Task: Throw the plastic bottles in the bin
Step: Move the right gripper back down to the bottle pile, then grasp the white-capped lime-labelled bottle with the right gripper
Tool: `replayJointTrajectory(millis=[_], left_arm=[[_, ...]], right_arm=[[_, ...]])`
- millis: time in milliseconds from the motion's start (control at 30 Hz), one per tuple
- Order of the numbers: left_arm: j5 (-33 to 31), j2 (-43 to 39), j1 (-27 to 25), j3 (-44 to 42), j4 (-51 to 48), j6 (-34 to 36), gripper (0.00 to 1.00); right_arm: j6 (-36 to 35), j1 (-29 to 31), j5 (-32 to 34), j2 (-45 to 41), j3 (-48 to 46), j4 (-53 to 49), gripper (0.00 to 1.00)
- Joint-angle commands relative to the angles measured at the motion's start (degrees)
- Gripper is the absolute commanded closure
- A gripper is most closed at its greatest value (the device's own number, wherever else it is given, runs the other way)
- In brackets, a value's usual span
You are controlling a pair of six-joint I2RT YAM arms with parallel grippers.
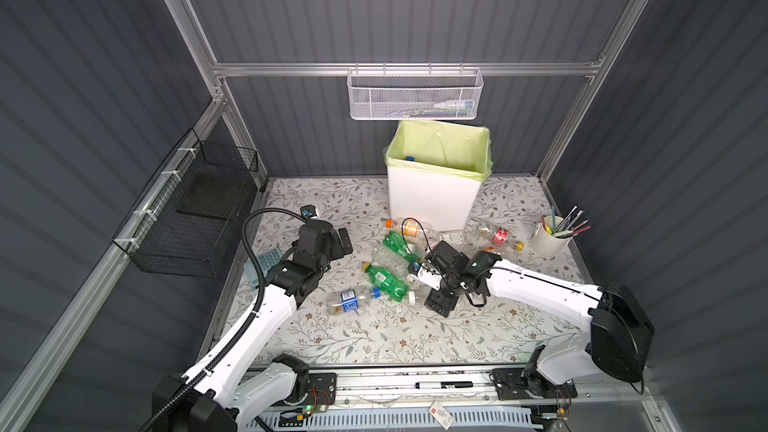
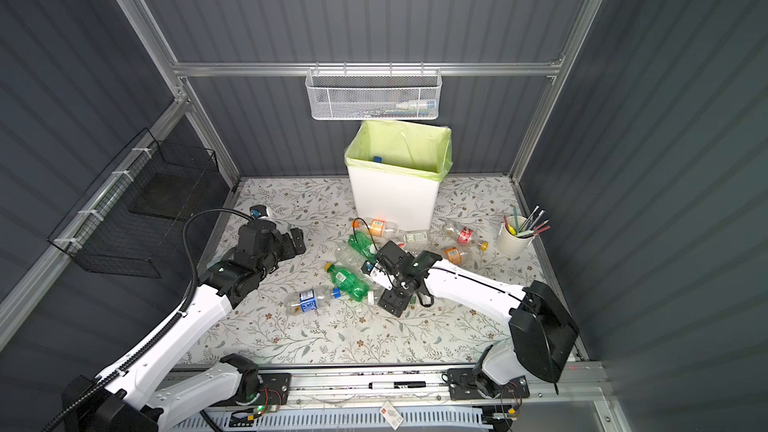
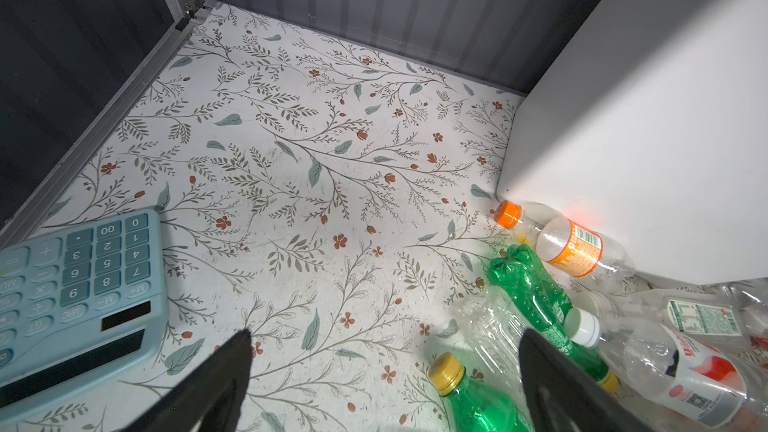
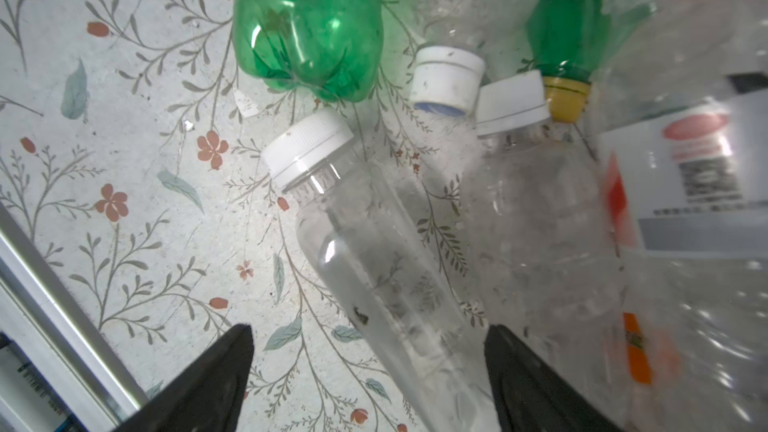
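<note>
The white bin (image 1: 432,201) with its yellow-green bag stands at the back of the table. In front of it lie several plastic bottles: an orange-labelled one (image 1: 409,228), two green ones (image 1: 384,280), a blue-labelled one (image 1: 351,301) and a red-labelled one (image 1: 498,236). My right gripper (image 4: 370,328) is low over the pile, open, and straddles a clear white-capped bottle (image 4: 374,251). Its fingers (image 4: 523,371) stand apart on either side of the bottle. My left gripper (image 3: 385,334) hangs open over the floral table, left of the pile, holding nothing. A yellow-capped green bottle (image 3: 473,401) lies near one finger.
A blue calculator (image 3: 75,284) lies at the table's left edge. A white cup of pens (image 1: 548,238) stands at the right. A white mesh basket (image 1: 413,95) hangs above the bin, and a black wire basket (image 1: 195,218) hangs on the left wall.
</note>
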Motion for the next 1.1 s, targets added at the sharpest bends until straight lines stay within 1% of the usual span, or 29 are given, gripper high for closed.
replayJointTrajectory(millis=[0,200,400,533,667,800,1000,1067], left_arm=[[-0.4,-0.3,0.3,-0.3,-0.3,-0.3,0.0],[-0.5,-0.3,0.3,-0.3,-0.4,-0.2,0.0],[-0.7,-0.2,0.3,-0.4,-0.5,-0.2,0.0],[-0.8,-0.3,0.4,-0.5,-0.7,-0.2,0.0],[-0.8,-0.4,0.3,-0.6,-0.8,-0.2,0.0],[-0.9,-0.6,0.3,-0.9,-0.7,-0.2,0.0],[-1.0,-0.5,0.4,-1.1,-0.8,-0.3,0.0],[-1.0,-0.7,0.3,-1.3,-0.7,-0.3,0.0]], right_arm=[[-1.5,0.9,0.5,1.6,1.7,-2.7,0.12],[-1.8,1.5,1.3,4.1,2.4,-3.7,0.2],[-1.8,1.9,2.0,6.5,2.6,-4.1,0.25],[-1.7,2.1,2.6,7.5,3.0,-4.8,0.24],[-0.7,2.8,2.0,6.5,3.0,-5.2,0.25],[0.5,3.2,1.2,5.1,2.4,-5.6,0.24],[2.7,4.1,0.2,6.0,2.9,-7.8,0.19],[3.2,4.5,0.4,6.0,2.7,-7.9,0.16]])
